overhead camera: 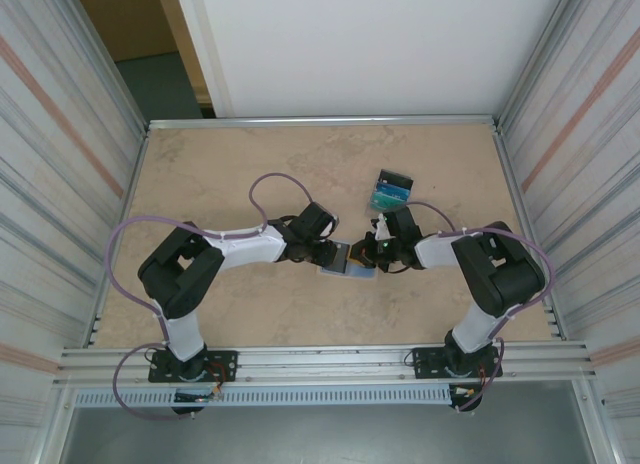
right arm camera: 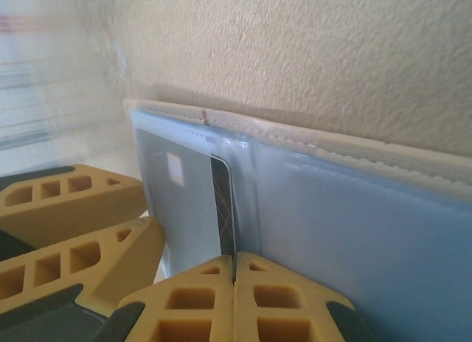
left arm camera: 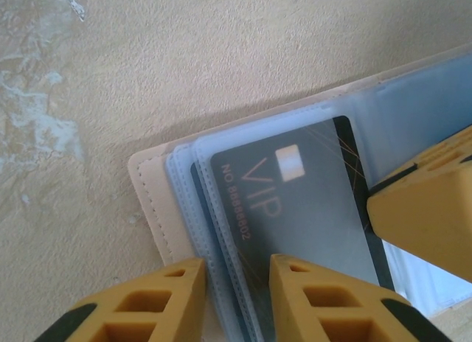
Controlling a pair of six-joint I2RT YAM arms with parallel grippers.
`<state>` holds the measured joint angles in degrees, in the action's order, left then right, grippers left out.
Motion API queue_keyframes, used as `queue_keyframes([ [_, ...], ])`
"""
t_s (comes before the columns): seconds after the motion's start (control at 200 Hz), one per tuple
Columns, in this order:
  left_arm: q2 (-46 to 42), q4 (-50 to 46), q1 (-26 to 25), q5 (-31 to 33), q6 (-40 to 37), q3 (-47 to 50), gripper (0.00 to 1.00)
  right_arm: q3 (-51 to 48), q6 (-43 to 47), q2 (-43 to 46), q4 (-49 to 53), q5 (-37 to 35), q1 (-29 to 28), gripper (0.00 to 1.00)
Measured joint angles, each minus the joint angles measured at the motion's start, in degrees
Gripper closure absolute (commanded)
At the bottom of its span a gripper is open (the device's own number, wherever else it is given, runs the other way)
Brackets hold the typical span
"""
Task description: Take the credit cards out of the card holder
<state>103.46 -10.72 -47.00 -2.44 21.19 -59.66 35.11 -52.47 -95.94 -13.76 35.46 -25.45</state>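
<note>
Card holder [overhead camera: 345, 261] lying open on the table [overhead camera: 230, 164] between the two arms, tan stitched cover down and pale blue sleeves up. Left gripper [left arm camera: 237, 267] — jaws part open over the holder's left end, with the sleeves not pinched between them. Right gripper [right arm camera: 234, 261] — jaws fully closed, tips meeting at the dark edge of a navy card [left arm camera: 310, 202] marked VIP; whether the card is actually pinched cannot be told. The card sits in the top sleeve, with a dark strip along one side showing clear of the frosted plastic. Clear tray [overhead camera: 392, 191] of teal and blue cards, farther up the table, apart from the holder.
</note>
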Motion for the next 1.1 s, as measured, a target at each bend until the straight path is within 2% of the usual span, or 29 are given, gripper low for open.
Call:
queue_keyframes([
  [0.742,0.0,-0.02,0.0,0.02,0.04,0.0,0.69,1.84,4.68,4.15,11.15,-3.96,1.49,1.0],
  [0.857,-0.17,0.0,0.0,0.02,0.07,0.0,0.64,1.86,4.81,4.5,11.41,-4.02,1.49,0.78],
  [0.897,-0.35,0.0,0.0,0.04,0.04,0.02,0.62,1.86,4.72,4.59,11.54,-4.02,1.49,0.74],
  [0.962,-0.55,0.02,0.0,0.11,0.17,0.02,0.59,1.86,4.85,4.79,11.54,-4.02,1.55,0.7],
  [1.102,-0.63,-0.02,-0.02,0.22,0.22,0.02,0.56,1.86,4.55,4.94,11.23,-3.96,1.6,0.7],
])
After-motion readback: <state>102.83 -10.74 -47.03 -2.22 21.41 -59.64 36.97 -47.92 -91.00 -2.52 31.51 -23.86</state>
